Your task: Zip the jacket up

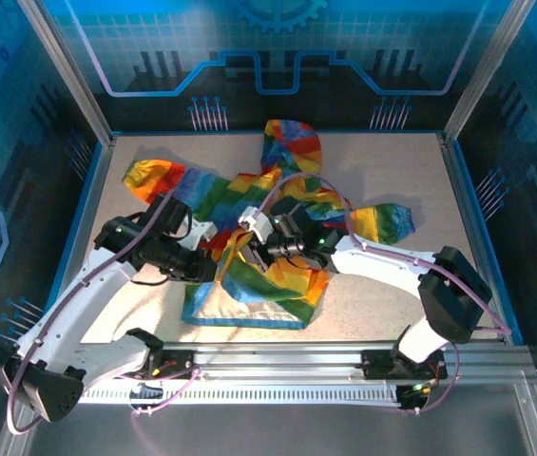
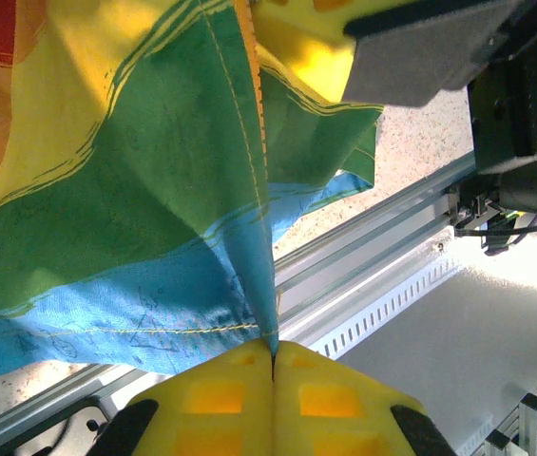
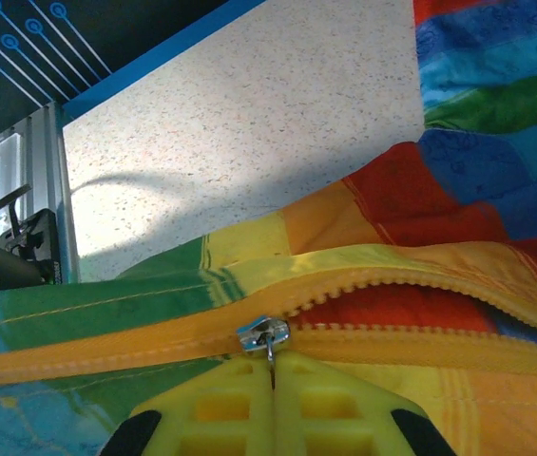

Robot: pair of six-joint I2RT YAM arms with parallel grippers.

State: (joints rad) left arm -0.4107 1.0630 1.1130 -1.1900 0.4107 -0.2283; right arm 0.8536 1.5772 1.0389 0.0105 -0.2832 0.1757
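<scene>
The jacket (image 1: 225, 195) lies crumpled at the middle of the pale speckled table (image 1: 392, 161). It is made of thin, glossy fabric in rainbow bands, with the hood toward 12 o'clock, sleeves reaching toward 10 and 3 o'clock, and the whitish lining showing at the hem near 6 o'clock. The orange zipper (image 3: 420, 285) has coarse plastic teeth, meshed on the 7 o'clock side of the small silver slider (image 3: 263, 333) and parted toward 1 o'clock. The right gripper (image 3: 273, 375), with blocky yellow waffle-patterned fingers, is pressed together on the slider's thin metal pull tab (image 3: 271, 353). The left gripper (image 2: 273, 366) is likewise clamped tight, pinching the stitched blue hem (image 2: 106, 332) at the zipper's bottom end, above the ribbed aluminium rail (image 2: 363, 256).
</scene>
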